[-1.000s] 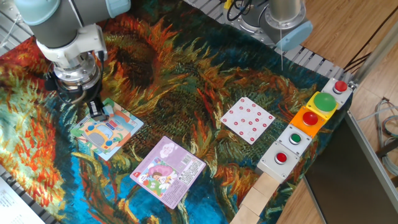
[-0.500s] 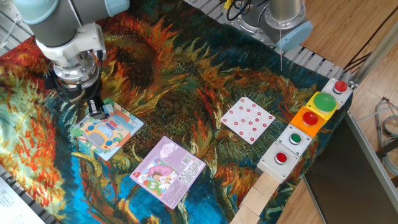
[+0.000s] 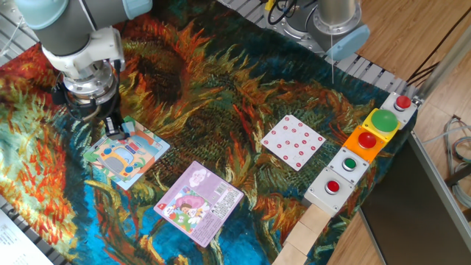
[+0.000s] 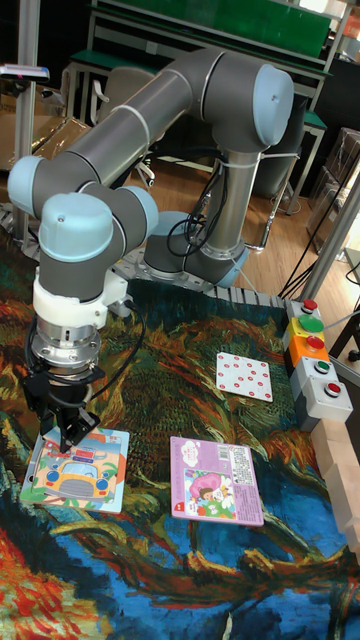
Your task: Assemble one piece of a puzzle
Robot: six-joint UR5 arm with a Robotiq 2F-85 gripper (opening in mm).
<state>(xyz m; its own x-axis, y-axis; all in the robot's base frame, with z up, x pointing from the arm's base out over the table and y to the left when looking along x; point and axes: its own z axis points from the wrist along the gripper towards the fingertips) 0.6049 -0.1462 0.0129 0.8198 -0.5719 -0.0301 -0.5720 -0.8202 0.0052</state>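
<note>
Gripper [image 3: 115, 131]: points straight down over the far corner of the puzzle, dark fingers [image 4: 68, 432] low at the board's edge. Fingers sit close together; whether they pinch a piece or are simply closed, cannot tell. Contact with the board also unclear.
Arm [image 4: 150, 130]: grey tubes with pale blue joint caps, arching from a base behind the table down to the wrist above the puzzle.
Puzzle [image 3: 126, 153]: flat square board, pale blue and green with an orange vehicle picture, lying flat on the cloth at the near left of the table, turned cornerwise in the fixed view. Gripper is at its far corner.
Cloth [image 3: 213, 96]: covers the table, painted sunflower pattern in orange, teal and dark tones.
Purple puzzle [image 3: 199, 202]: pink-purple square, flat, just beside the vehicle puzzle toward the right, apart from it.
White card [image 3: 293, 141]: red dots in rows, flat, well apart from both puzzles, nearer the button boxes.
Button boxes [image 3: 365, 144]: row along the right table edge; red, green and red buttons, one large green dome on a yellow-orange box.
Wooden blocks [image 3: 305, 235]: pale, stacked at the near right corner, touching the end of the button row.
</note>
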